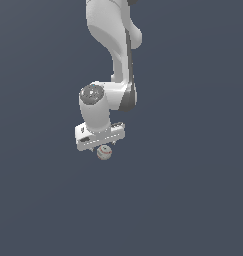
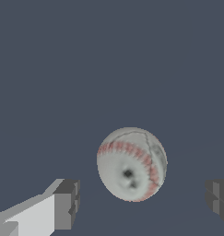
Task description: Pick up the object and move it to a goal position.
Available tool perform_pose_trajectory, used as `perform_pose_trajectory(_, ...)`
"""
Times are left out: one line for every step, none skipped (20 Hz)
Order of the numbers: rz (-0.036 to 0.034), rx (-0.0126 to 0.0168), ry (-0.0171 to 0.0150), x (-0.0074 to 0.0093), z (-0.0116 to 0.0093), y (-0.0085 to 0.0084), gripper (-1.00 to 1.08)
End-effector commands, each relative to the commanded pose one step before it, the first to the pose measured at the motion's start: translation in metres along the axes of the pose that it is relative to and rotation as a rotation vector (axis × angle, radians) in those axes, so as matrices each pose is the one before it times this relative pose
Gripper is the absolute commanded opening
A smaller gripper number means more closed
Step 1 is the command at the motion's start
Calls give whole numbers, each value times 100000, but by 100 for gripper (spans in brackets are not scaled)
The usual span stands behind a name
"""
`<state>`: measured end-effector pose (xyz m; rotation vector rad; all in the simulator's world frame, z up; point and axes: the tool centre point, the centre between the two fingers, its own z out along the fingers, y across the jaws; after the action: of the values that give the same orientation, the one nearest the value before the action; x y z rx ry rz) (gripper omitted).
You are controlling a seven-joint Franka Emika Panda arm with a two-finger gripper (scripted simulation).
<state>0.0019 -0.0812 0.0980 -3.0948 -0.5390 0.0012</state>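
ball [image 2: 131, 164] sits on the plain grey counter [image 1: 193, 200] right under the hand [image 2: 143, 203], between the two fingers with small gaps on both sides. hand is spread wide, holding nothing; ball is only a little narrower than the opening. in the exterior view it peeks out just below the hand's body. looks like a baseball: probably light, hard, won't deform, but round so it'll roll or squirt out if pinched off-centre. i'd close across the widest part, pads level with its middle.

A flat, uniform slate-blue surface [image 1: 193, 200] fills both views edge to edge, evenly lit, with no walls, furniture, windows or visible horizon anywhere around it.
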Motion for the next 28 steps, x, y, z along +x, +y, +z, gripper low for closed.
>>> perform_pose_trajectory(-42,-4,18,9,136,-11,100)
perform_pose_trajectory(0,0,0,-8,197,8,100)
perform_pose_trajectory(-48,-4,6,1,270,-16,100)
perform_pose_trajectory(0,0,0,-17,352,14,100)
perform_pose_trajectory(-68,-5,9,-3,422,-22,100)
perform_pose_trajectory(-48,-3,7,-13,498,-9,100)
perform_pose_trajectory(-48,-3,7,-18,569,-7,100)
perform_pose_trajectory(-48,-3,7,-19,589,-7,100)
perform_pose_trajectory(0,0,0,-26,518,19,100)
perform_pose_trajectory(-68,-5,9,1,434,-19,100)
perform_pose_trajectory(0,0,0,-7,363,19,100)
perform_pose_trajectory(-48,-5,6,18,280,-7,100)
perform_pose_trajectory(0,0,0,17,207,21,100)
perform_pose_trajectory(0,0,0,27,127,22,100)
perform_pose_trajectory(0,0,0,31,56,19,100)
perform_pose_trajectory(0,0,0,14,10,8,100)
perform_pose_trajectory(0,0,0,0,0,0,-100)
perform_pose_trajectory(0,0,0,0,0,0,-100)
perform_pose_trajectory(0,0,0,0,0,0,-100)
perform_pose_trajectory(0,0,0,0,0,0,-100)
perform_pose_trajectory(0,0,0,0,0,0,-100)
perform_pose_trajectory(0,0,0,0,0,0,-100)
perform_pose_trajectory(0,0,0,0,0,0,-100)
perform_pose_trajectory(0,0,0,0,0,0,-100)
perform_pose_trajectory(0,0,0,0,0,0,-100)
perform_pose_trajectory(0,0,0,0,0,0,-100)
perform_pose_trajectory(81,-55,-4,-33,-74,58,-100)
perform_pose_trajectory(0,0,0,2,-21,-26,-100)
